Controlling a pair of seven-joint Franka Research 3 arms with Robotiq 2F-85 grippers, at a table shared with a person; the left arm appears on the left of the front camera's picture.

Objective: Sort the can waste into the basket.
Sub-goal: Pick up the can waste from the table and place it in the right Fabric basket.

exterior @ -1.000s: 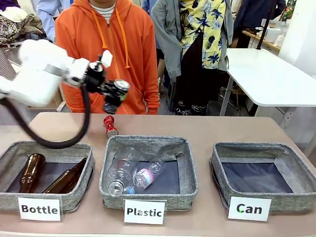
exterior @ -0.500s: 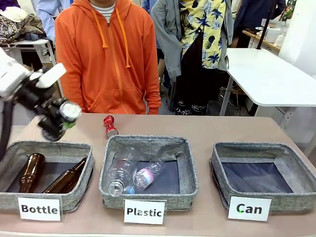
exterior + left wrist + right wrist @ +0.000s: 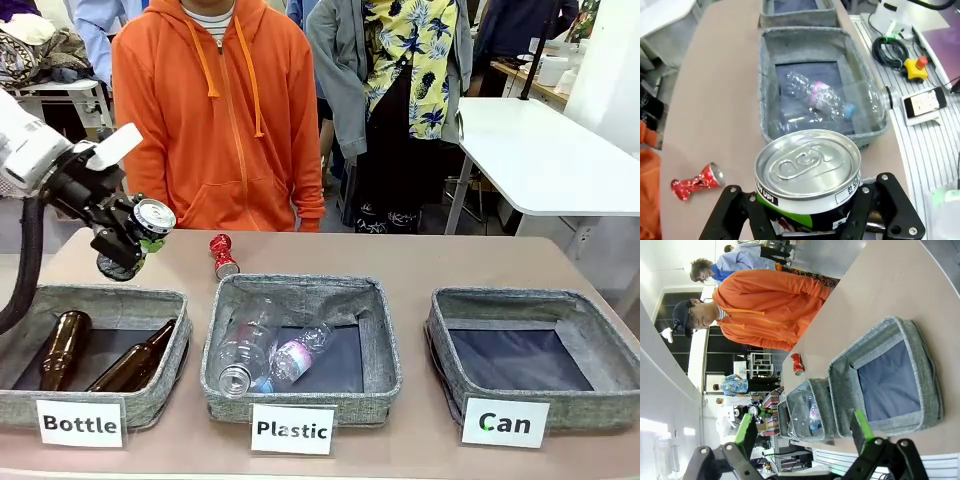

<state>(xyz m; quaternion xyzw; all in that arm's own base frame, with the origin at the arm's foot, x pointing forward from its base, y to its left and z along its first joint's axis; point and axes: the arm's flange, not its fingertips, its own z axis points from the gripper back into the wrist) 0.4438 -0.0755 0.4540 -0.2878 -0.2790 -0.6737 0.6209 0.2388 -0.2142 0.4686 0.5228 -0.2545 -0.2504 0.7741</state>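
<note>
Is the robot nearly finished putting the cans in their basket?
Not nearly. Done: nothing yet; the Can basket shows just its dark lining. In hand: the left fingers are shut on the dark can, held up above the table's left end, far from that basket. Left to do: carry it over and drop it in, then fetch the red can lying on the table behind the Plastic basket.

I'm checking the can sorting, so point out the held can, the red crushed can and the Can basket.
held can (image 3: 807,162): left wrist view, on its silver top.
red crushed can (image 3: 223,256): front view, on its red middle.
Can basket (image 3: 590,412): front view, on its front wall.
</note>
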